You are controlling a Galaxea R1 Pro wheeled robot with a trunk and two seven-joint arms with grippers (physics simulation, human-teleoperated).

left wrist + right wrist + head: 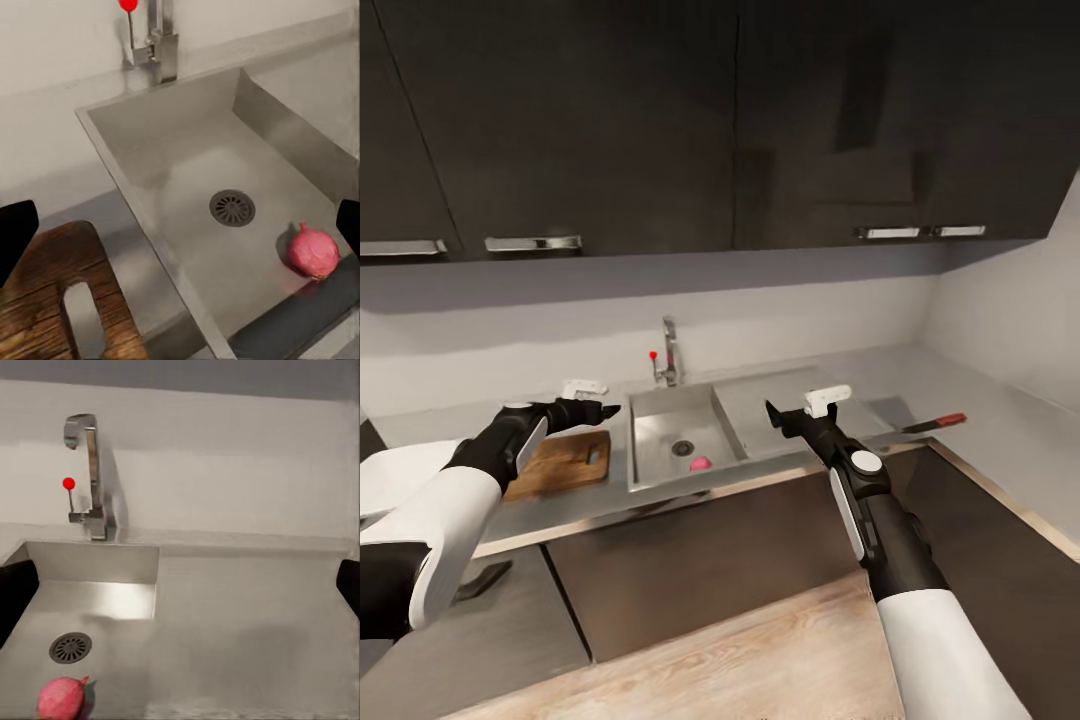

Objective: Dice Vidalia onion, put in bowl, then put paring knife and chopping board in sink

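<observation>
Onion (701,464) in sink (660,415) by drain; my left gripper (603,410), right gripper (775,416) both spread, empty; paring knife (934,423) on countertop (1000,420).

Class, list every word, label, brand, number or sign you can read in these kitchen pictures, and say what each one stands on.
None: no readable text in any view.
The sink, faucet, chopping board and onion bear no lettering.
The red dot on the faucet lever is a plain mark, not a sign.

Two-tone arms: glossy white upper shells, black forearms with white side panels. Left end effector (603,409) and right end effector (774,414) black, each topped by small white block.
</observation>
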